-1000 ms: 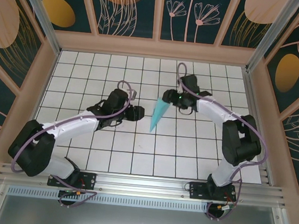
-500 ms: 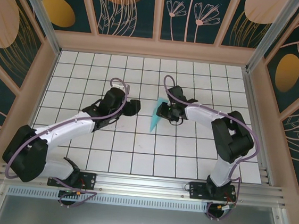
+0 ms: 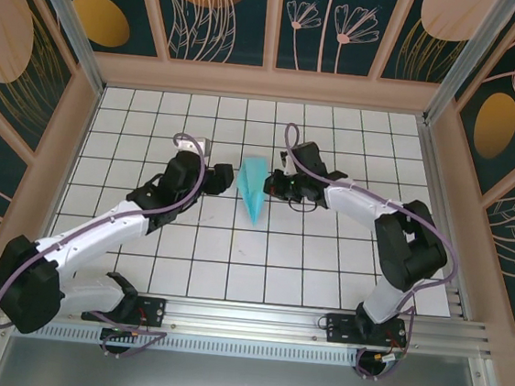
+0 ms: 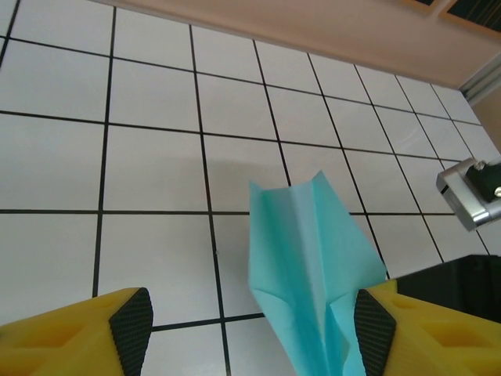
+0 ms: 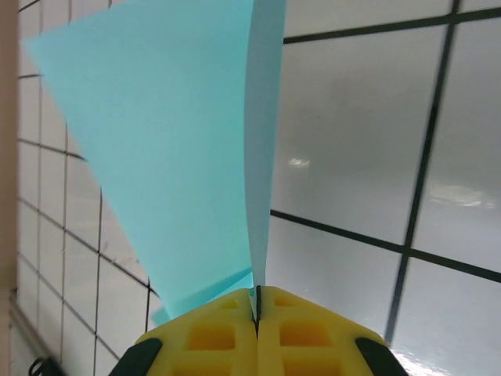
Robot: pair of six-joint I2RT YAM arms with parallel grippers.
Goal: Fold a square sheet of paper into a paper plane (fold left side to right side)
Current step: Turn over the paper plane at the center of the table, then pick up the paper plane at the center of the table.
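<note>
Turquoise paper, folded into a slim paper plane (image 3: 251, 189), hangs between my two arms over the middle of the white tiled counter (image 3: 156, 109). From above, its wide end points toward the far wall and its sharp nose points toward my bases. I cannot tell whether the nose touches the tiles.

My right jaws are clenched on the paper plane. In the right wrist view the two yellow fingers (image 5: 211, 333) press flat together, with a thin edge of paper pinched in the seam between them. One wing spreads out to the left of that seam, and a narrow upright fold rises straight above it.

My left jaws are released and stand wide apart, just beside the plane on its left in the overhead view. In the left wrist view the plane runs between the two yellow fingers, with its centre crease plain to see and its wide end farthest from the camera. It narrows toward the camera and lies close against the dark pad (image 4: 374, 325) at the right of that view. Whether it touches that pad I cannot tell. The other pad (image 4: 129, 321) is well apart from the paper, with bare tile between them.
</note>
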